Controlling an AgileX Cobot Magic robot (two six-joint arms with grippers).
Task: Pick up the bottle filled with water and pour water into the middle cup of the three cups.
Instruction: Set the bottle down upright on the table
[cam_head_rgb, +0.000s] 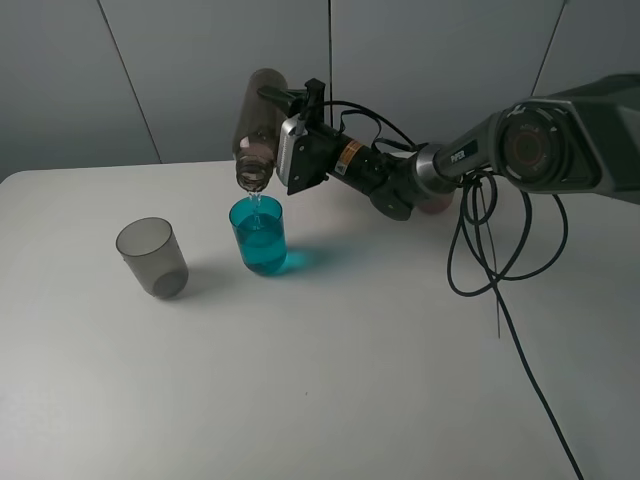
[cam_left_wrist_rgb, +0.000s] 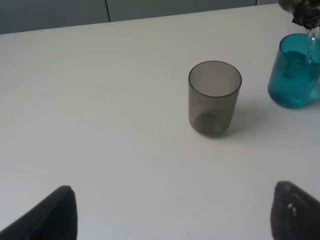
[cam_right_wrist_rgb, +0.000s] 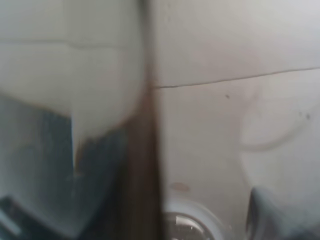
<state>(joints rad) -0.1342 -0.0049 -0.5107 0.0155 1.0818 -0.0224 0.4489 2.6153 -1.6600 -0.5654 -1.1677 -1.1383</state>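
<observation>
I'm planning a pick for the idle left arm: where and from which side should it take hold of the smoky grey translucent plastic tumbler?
Probably best around the mid-wall of the smoky grey translucent plastic tumbler, coming in level from the left gripper side. It stands upright, open end up, apart from the teal-blue plastic tumbler, so its round wall is free on that side. The right gripper is tipping the tall smoky brown bottle over the teal one, so stay clear of there.

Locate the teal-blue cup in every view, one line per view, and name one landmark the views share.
Exterior high: the teal-blue cup stands on the white table, left of centre, right under the mouth of the tipped bottle.
Left wrist: at the picture's right edge, partly cut off, water in it.
Right wrist: not in it; only a blurred close surface shows.
Shared landmark: the smoky grey cup beside it, also in the left wrist view.
</observation>
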